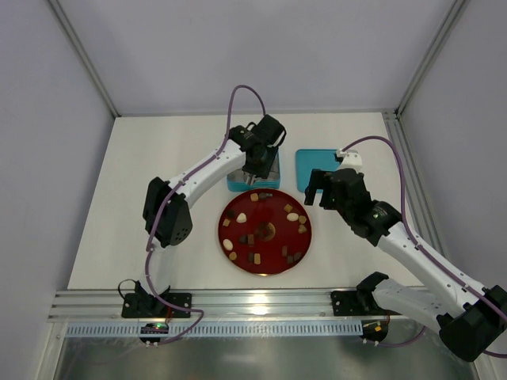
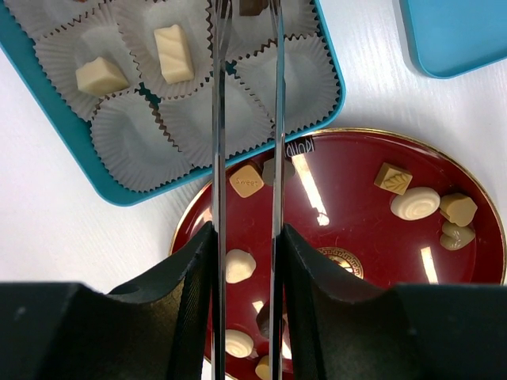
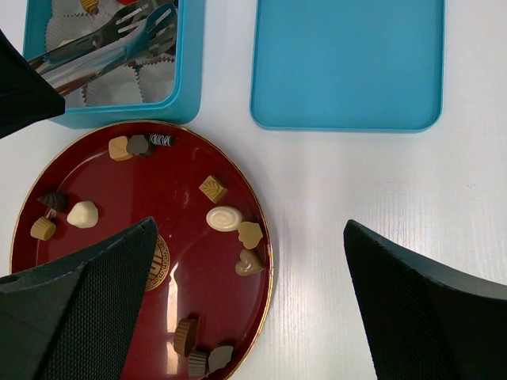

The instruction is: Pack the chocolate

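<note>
Left wrist view is showing a dark piece (image 2: 252, 6) of the chocolate, apparently pinched between the tips of the tongs (image 2: 219, 158) at the top edge of the frame. It is hanging over the paper cups (image 2: 285, 75) inside the teal box (image 3: 192, 63), though which cup lies under it is cut off. Two cream pieces (image 2: 173, 53) are sitting in cups, while most of the chocolate (image 3: 224, 217) is lying scattered on the red plate (image 3: 158, 182) just beside the box.

The left gripper (image 2: 247, 261) is easing its squeeze on the tongs, its jaws still holding the two metal arms. The step looks like the release. Doing it well probably means centring the tips low over one empty cup and easing the squeeze slowly so the piece drops flat. The tongs should then lift straight up without snagging the fluted paper.

The right gripper (image 3: 249, 237) is hovering over the plate's edge and the table (image 3: 356, 198), jaws wide apart and holding nothing, with the teal lid (image 3: 347, 63) lying beyond.
</note>
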`<action>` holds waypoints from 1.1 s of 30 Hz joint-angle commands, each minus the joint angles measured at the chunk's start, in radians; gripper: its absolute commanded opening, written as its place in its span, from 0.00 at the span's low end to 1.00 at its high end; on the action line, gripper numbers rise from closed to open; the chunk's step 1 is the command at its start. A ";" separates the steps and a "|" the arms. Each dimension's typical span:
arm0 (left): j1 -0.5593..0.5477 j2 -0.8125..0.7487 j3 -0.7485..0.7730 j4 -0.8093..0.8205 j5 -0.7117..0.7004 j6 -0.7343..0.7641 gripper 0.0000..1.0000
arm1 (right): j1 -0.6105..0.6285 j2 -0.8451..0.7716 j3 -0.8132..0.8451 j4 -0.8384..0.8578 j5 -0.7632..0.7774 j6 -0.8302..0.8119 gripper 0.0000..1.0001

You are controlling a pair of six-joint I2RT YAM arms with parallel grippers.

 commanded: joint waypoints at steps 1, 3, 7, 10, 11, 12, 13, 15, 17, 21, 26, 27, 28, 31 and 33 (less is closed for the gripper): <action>0.007 -0.009 0.049 0.032 0.001 0.020 0.37 | -0.004 -0.005 0.023 0.040 -0.001 -0.004 1.00; 0.007 -0.010 0.049 0.031 0.000 0.021 0.38 | -0.003 -0.009 0.023 0.040 -0.002 -0.005 1.00; 0.007 -0.022 0.050 0.031 0.000 0.021 0.38 | -0.004 -0.007 0.023 0.040 -0.004 -0.004 1.00; 0.007 -0.034 0.053 0.026 -0.003 0.025 0.39 | -0.004 -0.007 0.023 0.042 -0.005 -0.002 1.00; 0.006 -0.042 0.055 0.026 -0.005 0.026 0.38 | -0.004 -0.007 0.025 0.042 -0.005 -0.002 1.00; 0.007 -0.048 0.055 0.025 -0.006 0.026 0.39 | -0.004 -0.007 0.025 0.040 -0.005 -0.004 1.00; 0.007 -0.054 0.056 0.022 -0.002 0.026 0.39 | -0.004 -0.007 0.023 0.040 -0.005 -0.004 1.00; 0.007 -0.069 0.058 0.019 -0.002 0.028 0.39 | -0.004 -0.007 0.023 0.042 -0.004 -0.004 1.00; 0.009 -0.080 0.063 0.006 0.005 0.028 0.39 | -0.004 -0.006 0.025 0.045 -0.007 -0.004 1.00; 0.009 -0.132 0.066 -0.012 0.012 0.025 0.39 | -0.004 -0.004 0.028 0.049 -0.008 -0.004 1.00; 0.012 -0.200 0.063 -0.030 -0.002 0.025 0.39 | -0.004 -0.001 0.028 0.053 -0.014 -0.002 1.00; 0.015 -0.213 0.053 -0.032 -0.003 0.021 0.39 | -0.006 0.001 0.028 0.056 -0.017 -0.002 1.00; 0.018 -0.245 0.046 -0.032 -0.008 0.018 0.39 | -0.004 0.001 0.029 0.056 -0.018 -0.002 1.00; 0.056 -0.328 -0.009 -0.030 -0.031 0.014 0.40 | -0.004 0.001 0.035 0.056 -0.019 -0.007 1.00; 0.116 -0.374 -0.080 -0.021 -0.040 0.008 0.41 | -0.006 -0.001 0.038 0.051 -0.014 -0.016 1.00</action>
